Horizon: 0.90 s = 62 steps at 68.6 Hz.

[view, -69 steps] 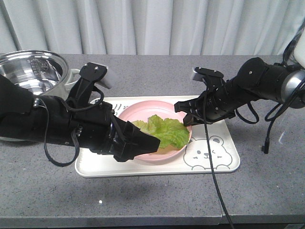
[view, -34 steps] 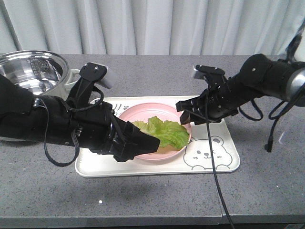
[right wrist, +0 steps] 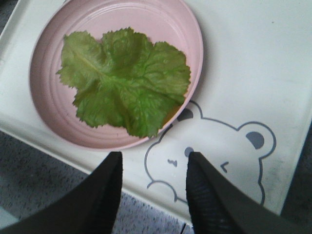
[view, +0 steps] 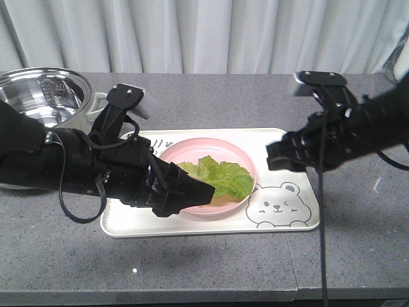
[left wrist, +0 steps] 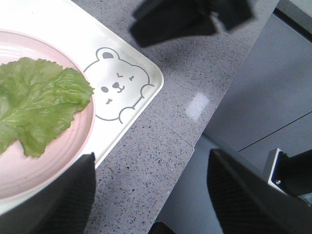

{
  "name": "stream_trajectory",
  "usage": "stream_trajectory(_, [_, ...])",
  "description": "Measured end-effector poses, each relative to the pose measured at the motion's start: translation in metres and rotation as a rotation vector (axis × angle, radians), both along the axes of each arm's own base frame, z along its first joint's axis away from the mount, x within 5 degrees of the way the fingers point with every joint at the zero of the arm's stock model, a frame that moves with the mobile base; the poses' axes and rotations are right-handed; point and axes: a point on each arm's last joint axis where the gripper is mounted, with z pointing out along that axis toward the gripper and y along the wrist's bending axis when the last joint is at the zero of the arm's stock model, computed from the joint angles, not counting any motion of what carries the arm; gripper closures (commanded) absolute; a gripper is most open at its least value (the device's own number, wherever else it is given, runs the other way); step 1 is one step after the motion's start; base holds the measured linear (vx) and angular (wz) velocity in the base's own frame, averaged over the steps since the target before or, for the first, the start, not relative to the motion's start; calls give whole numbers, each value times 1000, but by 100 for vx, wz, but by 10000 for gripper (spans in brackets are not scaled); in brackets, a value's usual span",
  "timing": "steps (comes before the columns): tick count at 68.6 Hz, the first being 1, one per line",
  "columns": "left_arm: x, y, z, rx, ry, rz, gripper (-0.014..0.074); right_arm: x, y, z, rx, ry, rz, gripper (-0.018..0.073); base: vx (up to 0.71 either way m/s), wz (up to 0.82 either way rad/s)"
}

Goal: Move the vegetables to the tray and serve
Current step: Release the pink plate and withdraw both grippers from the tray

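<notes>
One vegetable, a crinkly green lettuce leaf (view: 220, 176) (left wrist: 39, 102) (right wrist: 126, 78), lies flat in a round pink plate (view: 192, 148) (right wrist: 146, 14). The plate stands on the cream tray (view: 211, 227) (left wrist: 97, 34) (right wrist: 253, 58), which has a bear drawing. My left gripper (view: 192, 192) (left wrist: 151, 195) hovers open and empty over the plate's front left rim. Above the tray's right end my right gripper (view: 276, 158) (right wrist: 153, 161) is open with nothing in it, pointing at the plate.
A steel pot (view: 45, 96) stands at the back left behind my left arm. The right arm's cable (view: 321, 243) hangs down over the counter's front edge. The grey counter ends just right of the tray in the left wrist view.
My right gripper has pulled back to the right, from the plate's right rim to the tray's right end. The left arm, leaf and tray are unmoved.
</notes>
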Motion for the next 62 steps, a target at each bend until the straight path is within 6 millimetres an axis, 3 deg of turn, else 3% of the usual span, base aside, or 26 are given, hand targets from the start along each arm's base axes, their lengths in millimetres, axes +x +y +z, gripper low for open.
stream_trajectory(18, [0, 0, 0, 0, 0, 0, 114, -76, -17, 9, -8, -83, 23, 272, 0, 0])
stream_trajectory(34, [0, 0, 0, 0, 0, 0, 114, -124, -27, 8, 3, -148, 24, 272, 0, 0])
stream_trajectory(46, [0, 0, 0, 0, 0, 0, 114, -145, -32, 10, 13, -197, 27, 272, 0, 0])
stream_trajectory(62, [0, 0, 0, 0, 0, 0, 114, -151, -33, 11, 15, -203, 32, 272, 0, 0])
